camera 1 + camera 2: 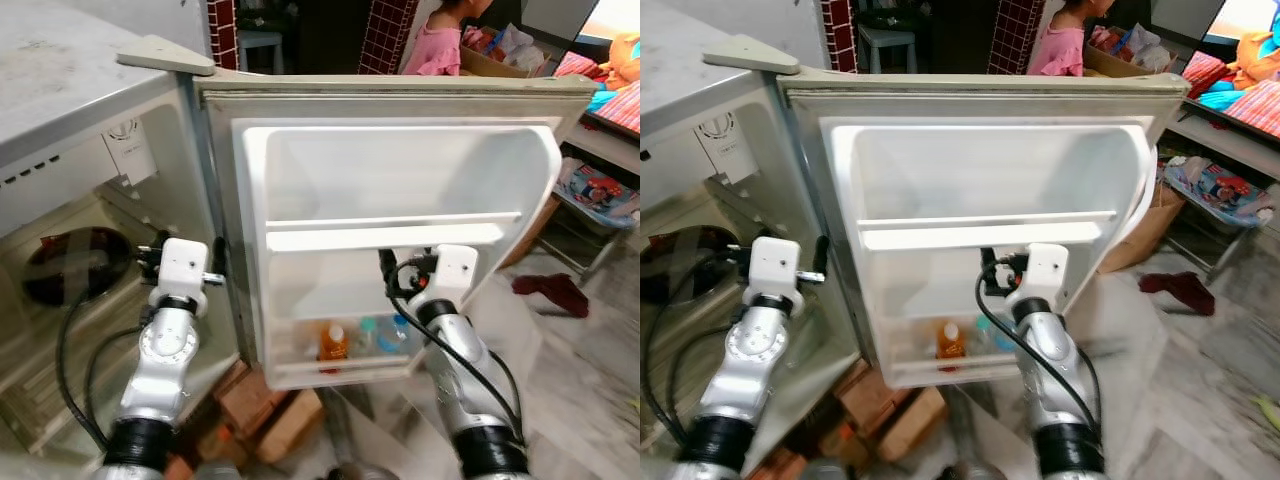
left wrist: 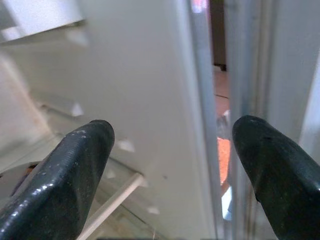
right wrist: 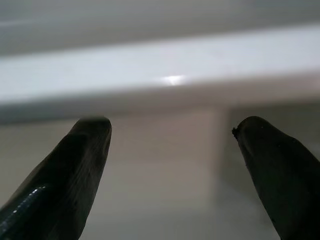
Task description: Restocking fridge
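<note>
White plastic fridge door (image 1: 400, 180) stands open; its bottom shelf (image 1: 340, 368) holds an orange bottle (image 1: 333, 343) beside two clear bottles (image 1: 392, 333), labels unreadable. Right gripper (image 3: 170, 135), fingers spread, faces the middle door rail (image 1: 385, 236). Left gripper (image 2: 172, 145), also spread, straddles the door's hinge edge, showing a floor gap there.

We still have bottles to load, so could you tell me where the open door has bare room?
The door's upper bin, above the white rail, is bare, and so is the space just under the rail. The bottom bin is crowded: an orange bottle and clear bottles sit there, with the right gripper just above them.
</note>
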Available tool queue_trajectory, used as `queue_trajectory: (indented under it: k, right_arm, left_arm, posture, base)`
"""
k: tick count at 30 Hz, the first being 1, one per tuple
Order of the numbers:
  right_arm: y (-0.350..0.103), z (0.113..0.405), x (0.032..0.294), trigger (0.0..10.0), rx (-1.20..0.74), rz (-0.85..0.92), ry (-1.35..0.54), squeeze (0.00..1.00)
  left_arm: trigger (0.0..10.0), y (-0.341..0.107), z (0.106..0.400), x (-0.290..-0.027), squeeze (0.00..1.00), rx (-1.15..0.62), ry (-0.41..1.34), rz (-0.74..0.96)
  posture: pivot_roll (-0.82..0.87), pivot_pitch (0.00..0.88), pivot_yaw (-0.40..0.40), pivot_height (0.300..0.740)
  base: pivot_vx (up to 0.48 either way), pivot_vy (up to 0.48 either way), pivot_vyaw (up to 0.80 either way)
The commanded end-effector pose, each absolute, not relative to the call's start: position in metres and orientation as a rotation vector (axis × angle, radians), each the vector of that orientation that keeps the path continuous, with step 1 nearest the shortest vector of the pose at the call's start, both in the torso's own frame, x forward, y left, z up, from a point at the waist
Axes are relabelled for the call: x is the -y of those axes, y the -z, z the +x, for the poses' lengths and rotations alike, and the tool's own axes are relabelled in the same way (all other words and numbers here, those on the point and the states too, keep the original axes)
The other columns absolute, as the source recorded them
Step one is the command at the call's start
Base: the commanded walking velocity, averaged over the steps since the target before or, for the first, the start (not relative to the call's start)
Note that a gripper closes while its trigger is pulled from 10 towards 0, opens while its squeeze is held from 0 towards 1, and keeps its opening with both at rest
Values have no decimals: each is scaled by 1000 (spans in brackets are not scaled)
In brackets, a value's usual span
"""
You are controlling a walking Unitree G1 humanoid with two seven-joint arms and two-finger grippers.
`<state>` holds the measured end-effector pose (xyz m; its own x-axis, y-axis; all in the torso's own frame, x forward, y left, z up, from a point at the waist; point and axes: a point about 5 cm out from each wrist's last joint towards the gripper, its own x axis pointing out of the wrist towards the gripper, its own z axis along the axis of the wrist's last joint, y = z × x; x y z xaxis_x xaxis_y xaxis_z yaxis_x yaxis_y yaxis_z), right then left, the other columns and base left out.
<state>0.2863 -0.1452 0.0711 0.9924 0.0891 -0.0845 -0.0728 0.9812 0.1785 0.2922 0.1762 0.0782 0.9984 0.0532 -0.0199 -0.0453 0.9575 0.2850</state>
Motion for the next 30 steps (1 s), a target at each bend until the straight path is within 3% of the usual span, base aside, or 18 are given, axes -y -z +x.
queue_trajectory:
  k: [1, 8, 13, 20, 26, 30]
  right_arm:
    - [-74, 290, 143, 10000, -86, 183, -82, 0]
    - [-72, 290, 139, 10000, -110, 251, -134, 0]
    - [-67, 275, 111, 10000, -192, 349, -421, 0]
    - [-61, 253, 109, 10000, -286, 362, -633, 0]
    - [-60, 254, 117, 10000, -293, 340, -611, 0]
    - [-67, 270, 129, 10000, -213, 295, -428, 0]
  left_arm:
    - [10000, -78, 293, -177, 0, -30, -54, 289]
    - [10000, -78, 294, -177, 0, -29, -53, 288]
    - [10000, -78, 295, -178, 0, -27, -53, 284]
    - [10000, -77, 295, -178, 0, -28, -52, 286]
    - [10000, -77, 295, -177, 0, -30, -48, 289]
    - [10000, -76, 296, -176, 0, -32, -41, 292]
  posture:
    - [44, 0, -96, 740]
    - [42, 0, -93, 740]
    - [43, 0, -91, 740]
    - [37, 0, -87, 740]
    - [35, 0, -84, 740]
    - [32, 0, -84, 740]
  base:
    - [0, -341, 0]
    - [0, -349, 0]
    - [-296, -359, 0]
    - [-332, -345, 0]
    - [-328, -334, 0]
    - [-198, -211, 0]
